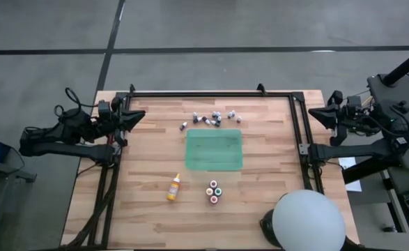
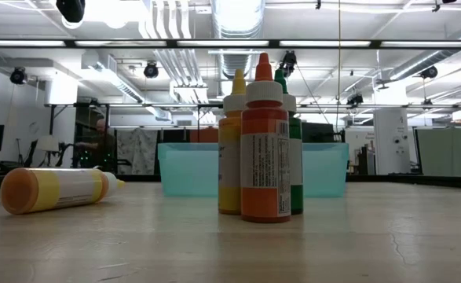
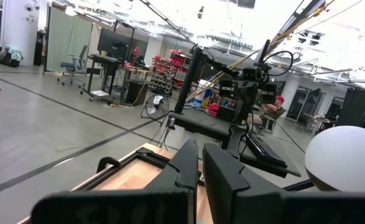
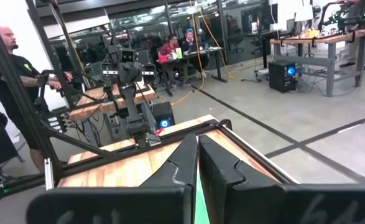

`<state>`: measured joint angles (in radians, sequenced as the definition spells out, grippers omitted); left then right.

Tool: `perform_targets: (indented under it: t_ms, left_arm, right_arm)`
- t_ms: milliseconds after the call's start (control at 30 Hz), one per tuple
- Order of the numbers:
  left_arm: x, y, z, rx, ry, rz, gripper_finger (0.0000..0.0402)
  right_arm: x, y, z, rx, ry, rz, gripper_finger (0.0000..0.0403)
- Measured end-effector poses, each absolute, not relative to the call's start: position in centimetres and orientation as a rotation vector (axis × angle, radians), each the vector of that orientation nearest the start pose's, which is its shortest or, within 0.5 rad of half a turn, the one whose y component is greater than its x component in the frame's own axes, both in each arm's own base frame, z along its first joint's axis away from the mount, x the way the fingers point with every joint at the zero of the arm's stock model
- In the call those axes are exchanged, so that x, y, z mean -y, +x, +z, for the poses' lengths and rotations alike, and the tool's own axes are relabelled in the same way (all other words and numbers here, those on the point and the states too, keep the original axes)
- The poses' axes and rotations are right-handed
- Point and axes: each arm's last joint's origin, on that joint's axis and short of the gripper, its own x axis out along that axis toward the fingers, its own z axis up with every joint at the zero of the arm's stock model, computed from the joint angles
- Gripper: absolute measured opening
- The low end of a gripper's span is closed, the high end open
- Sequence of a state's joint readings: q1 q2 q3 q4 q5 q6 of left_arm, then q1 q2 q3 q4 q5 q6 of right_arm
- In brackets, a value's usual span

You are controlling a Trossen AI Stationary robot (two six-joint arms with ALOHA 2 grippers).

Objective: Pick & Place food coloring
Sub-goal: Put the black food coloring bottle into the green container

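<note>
your left gripper (image 1: 140, 116) waits at the left edge of the worktop (image 1: 148, 209), jaws clenched on nothing. your right gripper (image 1: 314, 113) sits at the right edge, jaws likewise clenched and empty. the food coloring lies in three spots: a scatter of tiny bottles (image 1: 211, 118) just beyond the far edge of the green bin (image 1: 214, 150), a cluster of four upright bottles (image 1: 214, 192) near the bin's front edge, and the yellow-orange dropper bottle (image 1: 173, 187) lying on its side left of that cluster.
</note>
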<state>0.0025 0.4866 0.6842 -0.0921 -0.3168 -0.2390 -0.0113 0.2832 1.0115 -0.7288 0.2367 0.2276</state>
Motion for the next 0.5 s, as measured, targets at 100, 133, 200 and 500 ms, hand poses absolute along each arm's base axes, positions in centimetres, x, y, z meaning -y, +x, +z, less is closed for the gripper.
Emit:
perform_targets:
  t_ms: [100, 133, 200, 500]
  left_arm:
    - [-0.93, 10.98, 34.39, 0.142, -0.253, 0.305, 0.0000]
    - [-0.93, 10.98, 34.39, 0.143, -0.253, 0.305, 0.0000]
    - [-0.93, 10.98, 34.40, 0.143, -0.253, 0.305, 0.0000]
    - [-1.09, 10.94, 34.39, 0.149, -0.252, 0.357, 0.0000]
  right_arm:
    - [0.68, 0.53, 38.51, 0.028, 0.226, -0.247, 0.0009]
    - [0.68, 0.53, 38.50, 0.028, 0.226, -0.247, 0.0009]
    - [0.68, 0.53, 38.50, 0.028, 0.227, -0.247, 0.0009]
    - [0.68, 0.54, 38.50, 0.028, 0.227, -0.246, 0.0009]
